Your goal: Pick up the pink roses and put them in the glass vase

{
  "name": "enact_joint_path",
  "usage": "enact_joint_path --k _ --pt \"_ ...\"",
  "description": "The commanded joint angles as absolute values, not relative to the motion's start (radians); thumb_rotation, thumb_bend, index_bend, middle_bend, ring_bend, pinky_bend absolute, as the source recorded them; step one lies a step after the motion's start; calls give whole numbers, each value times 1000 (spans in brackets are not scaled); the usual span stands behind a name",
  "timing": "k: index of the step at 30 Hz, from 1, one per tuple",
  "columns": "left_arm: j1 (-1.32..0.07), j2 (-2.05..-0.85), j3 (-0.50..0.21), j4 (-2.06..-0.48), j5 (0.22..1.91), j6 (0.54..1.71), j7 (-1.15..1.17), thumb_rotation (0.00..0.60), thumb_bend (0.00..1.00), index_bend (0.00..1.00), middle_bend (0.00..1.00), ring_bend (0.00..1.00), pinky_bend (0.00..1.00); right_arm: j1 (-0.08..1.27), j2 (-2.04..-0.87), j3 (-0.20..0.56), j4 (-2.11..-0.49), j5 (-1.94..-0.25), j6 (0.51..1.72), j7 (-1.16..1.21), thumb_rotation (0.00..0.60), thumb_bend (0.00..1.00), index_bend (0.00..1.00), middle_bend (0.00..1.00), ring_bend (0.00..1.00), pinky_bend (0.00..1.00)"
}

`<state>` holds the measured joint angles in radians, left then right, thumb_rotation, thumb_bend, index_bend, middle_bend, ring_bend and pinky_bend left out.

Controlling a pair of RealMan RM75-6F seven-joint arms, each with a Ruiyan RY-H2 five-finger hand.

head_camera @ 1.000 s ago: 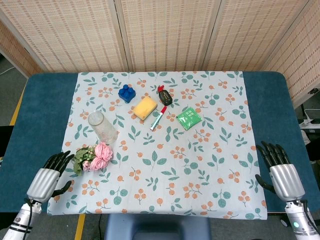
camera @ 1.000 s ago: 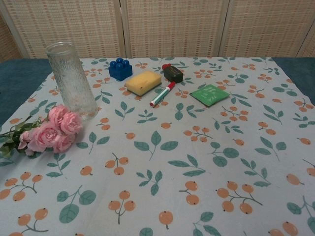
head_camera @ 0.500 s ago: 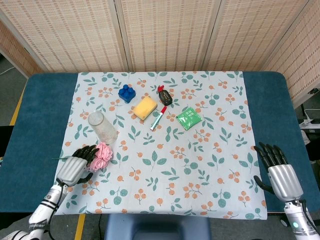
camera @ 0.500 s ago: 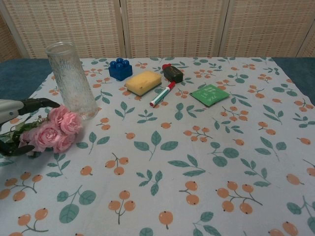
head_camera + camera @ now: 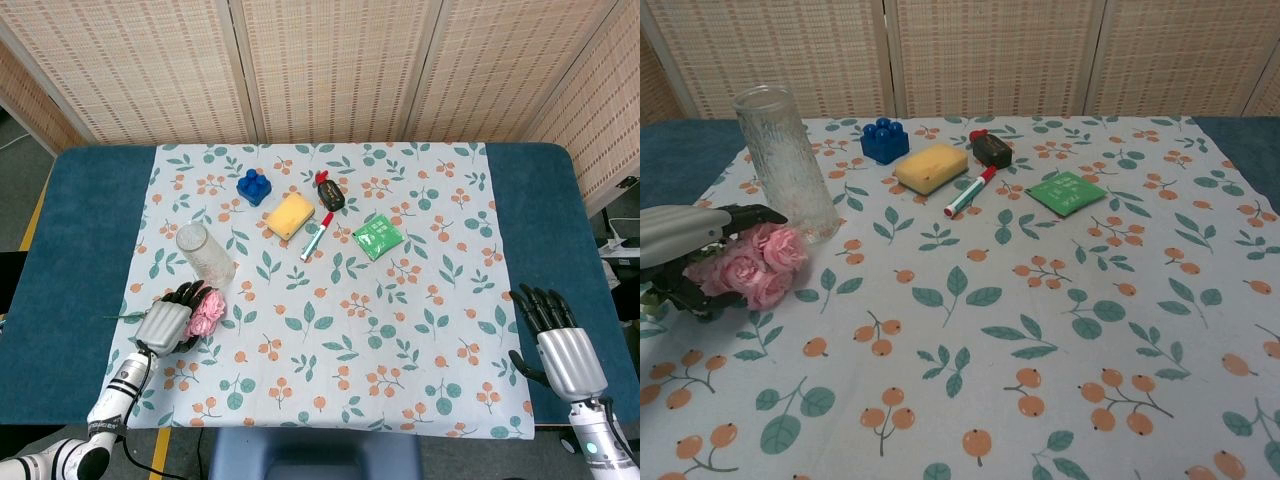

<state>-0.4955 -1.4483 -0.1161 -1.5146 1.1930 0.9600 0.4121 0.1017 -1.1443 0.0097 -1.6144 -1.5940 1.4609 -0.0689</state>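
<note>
Covering the pink roses (image 5: 206, 312) near the table's left edge, left hand (image 5: 170, 322) curls around them beside the glass vase (image 5: 206, 256); a firm grip is unclear. Right hand (image 5: 560, 345) hovers spread, empty, at the right edge.

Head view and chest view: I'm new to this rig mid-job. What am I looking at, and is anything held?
Two cameras on a two-armed robot: one looks down from its head, one looks forward from its chest. Its left hand reaches over the roses, fingers around them; whether it grips them yet is unclear. The right hand hovers open, apart from everything. On the tablecloth stand the vase, upright by the roses, then a blue brick, sponge, marker and green packet.
</note>
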Motion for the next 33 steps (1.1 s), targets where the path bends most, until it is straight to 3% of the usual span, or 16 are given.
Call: enact_joint_path --k 1,6,16,20,22,25,28,33 --pt "-492 -1435 -109 -1543 1177 984 430 600 357 0 0 0 248 102 -1145 10 -1614 -1592 1458 -70 600 211 0 0 0 0" --pt "-470 -1417 -91 -1565 1168 1027 443 600 357 0 0 0 251 104 -1145 7 -1616 -1595 1453 -72 600 211 0 0 0 0" --pt "-498 -1415 -82 -1554 1033 956 480 600 357 0 0 6 282 101 -1146 4 -1621 -1598 1457 -82 600 211 0 0 0 0" --pt "-513 -1418 -78 -1548 1022 946 486 600 354 3 22 102 285 104 -1145 1 -1623 -1598 1449 -81 600 211 0 0 0 0" --pt "-517 -1426 -76 -1539 1024 950 487 600 362 50 107 192 286 104 -1144 1 -1624 -1597 1446 -81 600 211 0 0 0 0" --pt "-516 -1451 -78 -1514 1041 971 467 600 416 236 334 359 313 105 -1142 0 -1625 -1596 1443 -78 600 211 0 0 0 0" --pt "-502 -1491 -83 -1462 1096 1022 408 600 506 410 523 508 403 106 -1140 -1 -1627 -1595 1440 -77 600 211 0 0 0 0" --pt "-476 -1542 -89 -1370 1189 1091 269 600 621 564 677 618 514 107 -1138 -5 -1632 -1597 1434 -75 600 211 0 0 0 0"
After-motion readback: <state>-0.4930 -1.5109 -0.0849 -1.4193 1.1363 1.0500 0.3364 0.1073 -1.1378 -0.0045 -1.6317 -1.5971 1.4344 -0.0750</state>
